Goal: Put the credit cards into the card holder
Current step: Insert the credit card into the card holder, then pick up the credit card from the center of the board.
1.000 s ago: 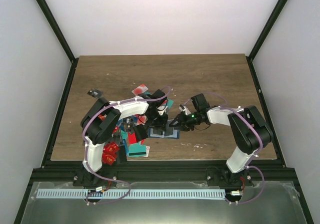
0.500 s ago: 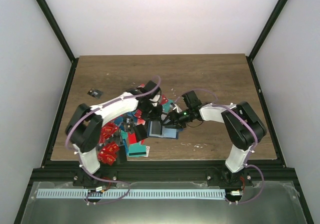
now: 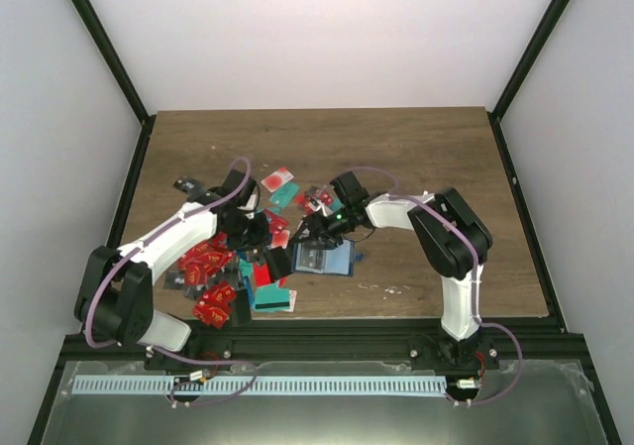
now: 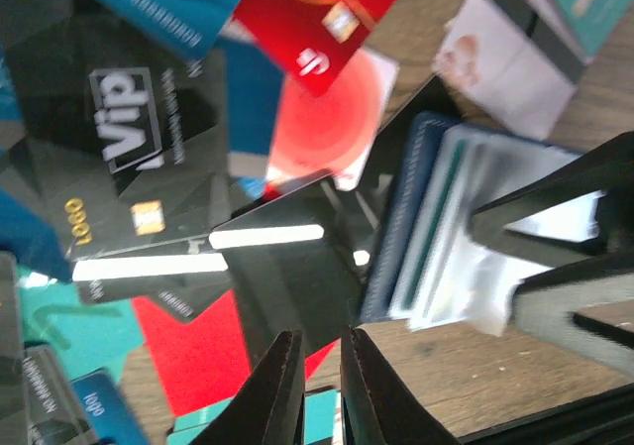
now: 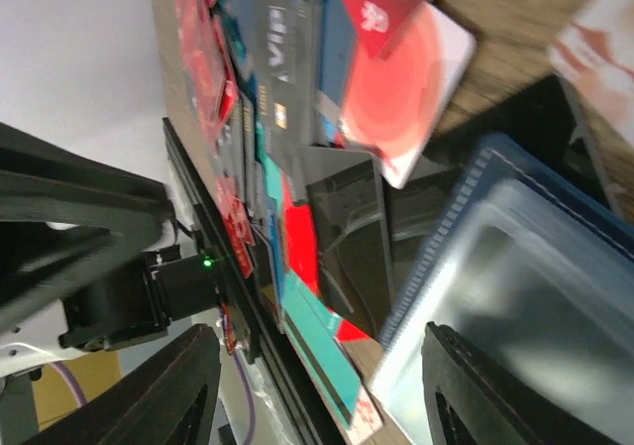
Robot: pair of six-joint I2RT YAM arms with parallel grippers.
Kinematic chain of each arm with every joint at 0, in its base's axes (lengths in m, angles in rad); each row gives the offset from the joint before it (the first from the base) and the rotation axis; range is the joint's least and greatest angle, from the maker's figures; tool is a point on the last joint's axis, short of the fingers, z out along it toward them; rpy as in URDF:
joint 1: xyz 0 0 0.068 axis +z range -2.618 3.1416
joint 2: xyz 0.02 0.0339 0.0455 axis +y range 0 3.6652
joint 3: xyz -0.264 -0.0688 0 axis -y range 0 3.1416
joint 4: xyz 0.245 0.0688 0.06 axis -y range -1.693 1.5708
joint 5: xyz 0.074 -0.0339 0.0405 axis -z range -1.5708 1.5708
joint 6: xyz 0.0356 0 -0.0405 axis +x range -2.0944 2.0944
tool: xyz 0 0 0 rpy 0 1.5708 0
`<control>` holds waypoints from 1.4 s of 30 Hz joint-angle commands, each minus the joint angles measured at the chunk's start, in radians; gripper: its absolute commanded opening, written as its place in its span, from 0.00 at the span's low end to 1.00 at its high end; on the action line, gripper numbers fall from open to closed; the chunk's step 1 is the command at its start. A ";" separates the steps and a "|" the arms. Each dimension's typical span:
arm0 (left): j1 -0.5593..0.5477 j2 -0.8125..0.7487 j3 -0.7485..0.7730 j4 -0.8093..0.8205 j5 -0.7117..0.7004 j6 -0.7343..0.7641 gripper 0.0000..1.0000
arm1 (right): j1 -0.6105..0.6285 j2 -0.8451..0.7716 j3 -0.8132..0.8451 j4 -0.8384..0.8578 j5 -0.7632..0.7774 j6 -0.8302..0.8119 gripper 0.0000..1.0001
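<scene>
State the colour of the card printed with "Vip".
Black, with pale lettering and a gold chip: the Vip card shows best in the left wrist view.

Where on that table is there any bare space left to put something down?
The far strip of table beyond the cards is bare, and so is the right side past the card holder. The near-left is crowded: cards heaped together, with both grippers working over them.

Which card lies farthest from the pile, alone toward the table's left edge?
The small black card with white markings lies alone on bare wood, left of and apart from the red and teal pile.
</scene>
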 commanded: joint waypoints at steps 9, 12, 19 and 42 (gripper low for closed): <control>0.013 0.007 -0.084 0.024 -0.019 0.059 0.15 | -0.006 -0.145 0.098 -0.052 -0.070 -0.042 0.69; 0.013 -0.012 -0.090 0.003 -0.071 0.048 0.18 | -0.027 -0.202 0.075 -0.174 0.073 -0.096 0.69; 0.011 -0.071 -0.145 -0.033 -0.088 0.027 0.27 | -0.013 -0.294 -0.091 -0.215 0.179 -0.131 0.69; 0.185 -0.012 -0.146 0.172 -0.007 0.096 0.55 | 0.132 -0.001 0.165 0.037 0.201 0.108 0.46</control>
